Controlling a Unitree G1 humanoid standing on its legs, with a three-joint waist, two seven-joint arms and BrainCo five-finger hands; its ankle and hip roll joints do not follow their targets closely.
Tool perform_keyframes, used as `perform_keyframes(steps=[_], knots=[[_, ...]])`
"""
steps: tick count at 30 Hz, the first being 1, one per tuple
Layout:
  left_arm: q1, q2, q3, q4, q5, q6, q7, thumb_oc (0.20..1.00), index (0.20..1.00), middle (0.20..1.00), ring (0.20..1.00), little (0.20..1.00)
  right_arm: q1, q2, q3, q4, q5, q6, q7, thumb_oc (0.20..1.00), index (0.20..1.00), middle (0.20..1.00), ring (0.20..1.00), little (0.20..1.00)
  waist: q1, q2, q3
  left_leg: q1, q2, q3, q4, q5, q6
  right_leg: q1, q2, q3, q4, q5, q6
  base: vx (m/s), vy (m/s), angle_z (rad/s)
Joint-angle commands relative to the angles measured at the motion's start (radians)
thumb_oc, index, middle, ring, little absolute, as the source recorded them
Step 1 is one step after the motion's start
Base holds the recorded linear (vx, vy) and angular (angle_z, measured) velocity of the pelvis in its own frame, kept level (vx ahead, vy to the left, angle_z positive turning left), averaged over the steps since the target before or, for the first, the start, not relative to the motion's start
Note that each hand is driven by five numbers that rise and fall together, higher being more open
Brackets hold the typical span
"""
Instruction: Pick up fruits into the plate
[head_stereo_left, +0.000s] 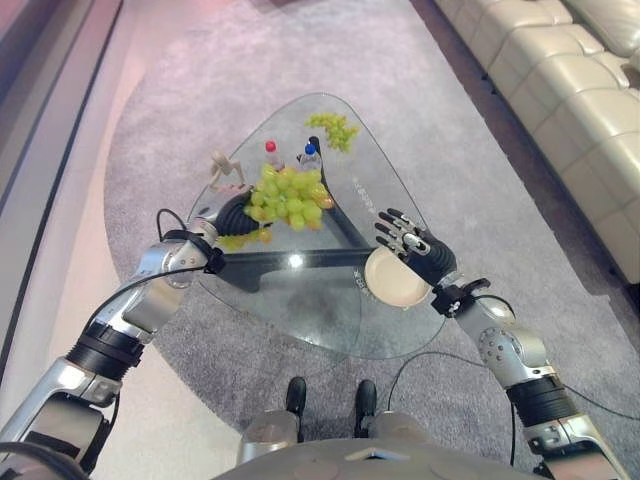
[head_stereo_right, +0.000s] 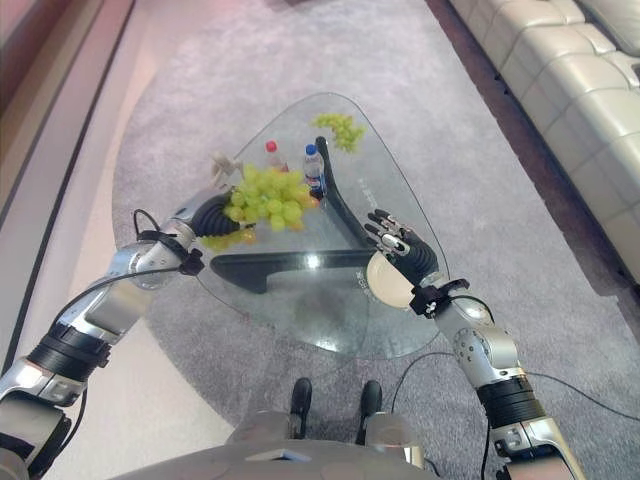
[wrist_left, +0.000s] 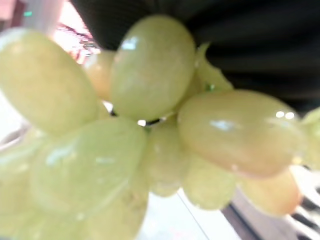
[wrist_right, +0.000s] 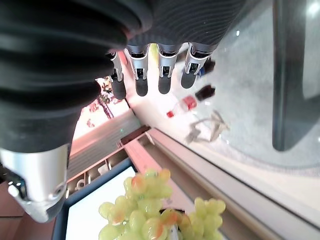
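Plate (head_stereo_left: 392, 282): near right of glass table (head_stereo_left: 330, 330), under right hand (head_stereo_left: 415, 250).
Right hand: fingers straight, apart, holding nothing.
Left hand (head_stereo_right: 215, 216): carries grape bunch (head_stereo_left: 285, 195) above table's left; fingers hidden, grip apparently closed, cannot confirm.
Second grape bunch (head_stereo_left: 333, 128): far end of table.
Two bottles (head_stereo_right: 313, 166): just beyond the lifted bunch.

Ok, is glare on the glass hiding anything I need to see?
Left eye view: one small glare spot on the glass table, over its dark base, apart from the plate and the right robot hand. Left wrist view: the grape bunch crowds the lens, with small highlights. Right wrist view: bright backlight past the fingers.
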Motion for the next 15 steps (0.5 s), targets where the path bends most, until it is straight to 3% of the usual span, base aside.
perform_keyframes(steps=[1, 6, 15], knots=[[-0.091, -0.012, -0.046, -0.058, 0.065, -0.065, -0.042, 0.2, 0.2, 0.2, 0.2, 0.2, 0.002, 0.003, 0.03, -0.103, 0.049, 0.004, -0.007, 1.0, 1.0, 1.0, 1.0, 1.0, 0.011, -0.015, -0.117, 0.021, -0.028, 0.087, 0.04, -0.117, 0.025, 0.007, -0.048, 0.003, 0.055, -0.042, 0.083, 0.01, 0.018, 0.03], [-0.157, -0.013, -0.1, -0.079, 0.088, -0.086, -0.107, 0.2, 0.2, 0.2, 0.2, 0.2, -0.044, -0.006, 0.058, -0.115, 0.038, 0.024, -0.021, 1.0, 1.0, 1.0, 1.0, 1.0, 0.01, -0.018, -0.13, 0.03, -0.026, 0.097, 0.038, -0.113, 0.023, 0.019, -0.048, -0.005, 0.043, -0.032, 0.083, -0.01, 0.006, 0.02], [-0.245, -0.004, -0.175, -0.154, 0.098, -0.108, -0.205, 0.2, 0.2, 0.2, 0.2, 0.2, -0.134, -0.045, 0.125, -0.144, 0.065, 0.118, -0.038, 1.0, 1.0, 1.0, 1.0, 1.0, 0.011, -0.025, -0.15, 0.051, -0.019, 0.111, 0.033, -0.118, 0.019, 0.039, -0.039, -0.002, 0.029, -0.032, 0.08, 0.0, 0.0, 0.0]])
